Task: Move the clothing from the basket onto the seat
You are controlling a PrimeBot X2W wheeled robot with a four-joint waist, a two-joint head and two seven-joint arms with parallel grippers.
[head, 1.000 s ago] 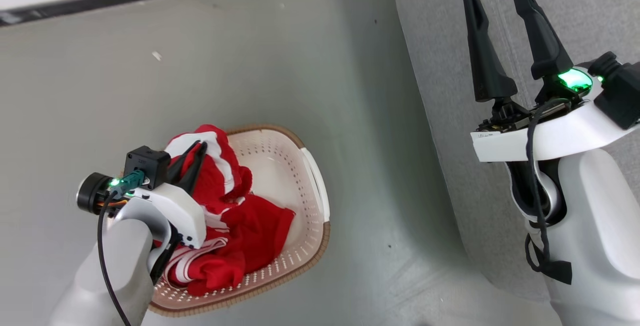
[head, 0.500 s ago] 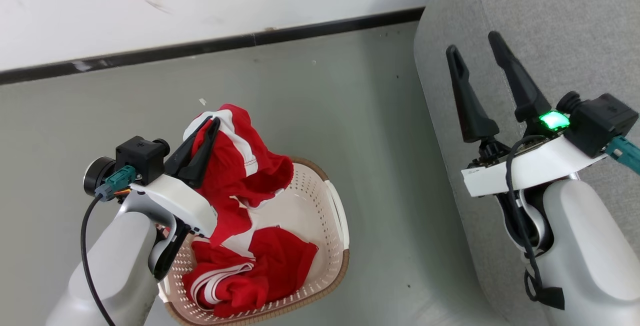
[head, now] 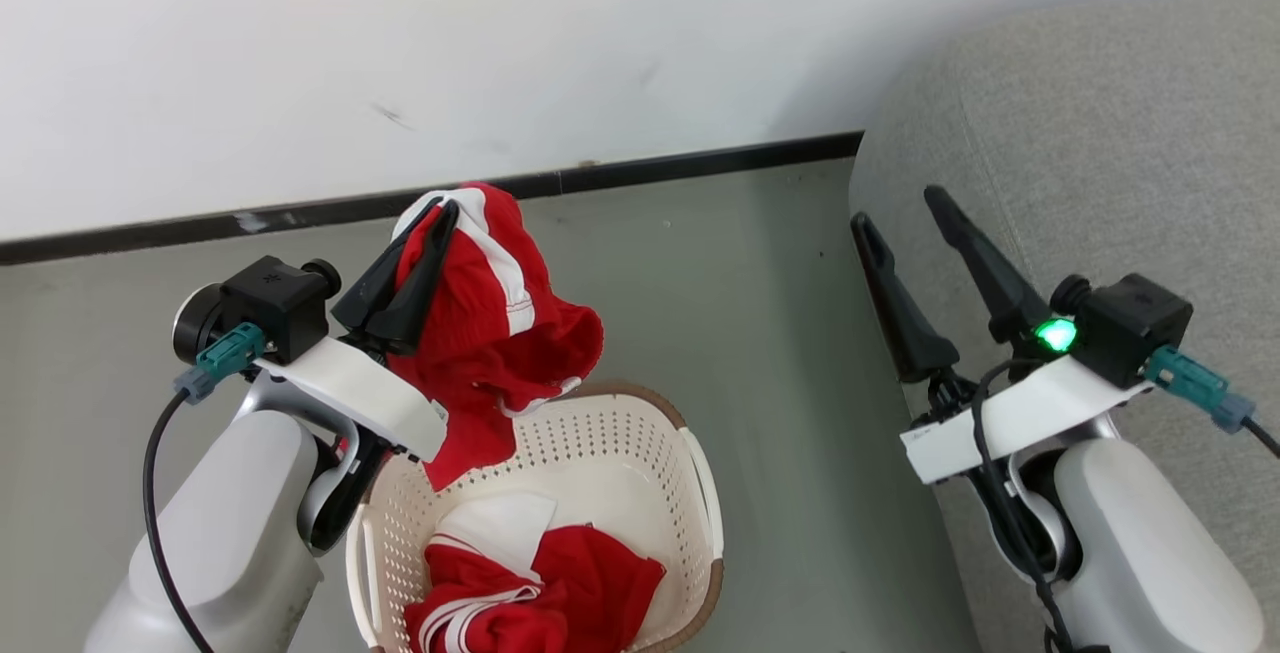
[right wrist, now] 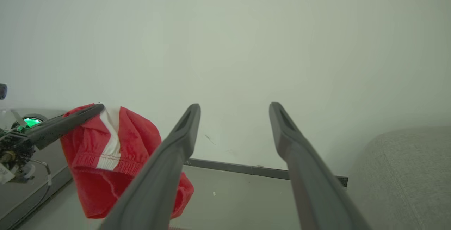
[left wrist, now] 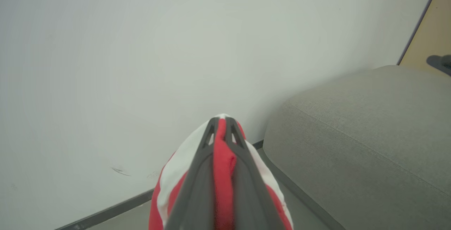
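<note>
left claw [head: 440, 205] clamped on red garment [head: 500, 323] over basket [head: 600, 433] | right claw [head: 897, 209] spread wide, empty

Cream perforated basket [head: 610, 433] with a brown rim stands upright on the floor, near and left of centre; a red-and-white garment [head: 560, 598] lies crumpled inside; another red-and-white garment [head: 485, 323] hangs above its far-left rim; the grey seat [head: 1100, 133] stands at the right.

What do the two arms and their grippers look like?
Both arms have smooth pale grey forearms with white wrist plates. The left gripper and right gripper each carry two long, tapering black fingers. A black camera block with a teal connector sits on each wrist, black cables trail down, and a green light glows on the right.
</note>
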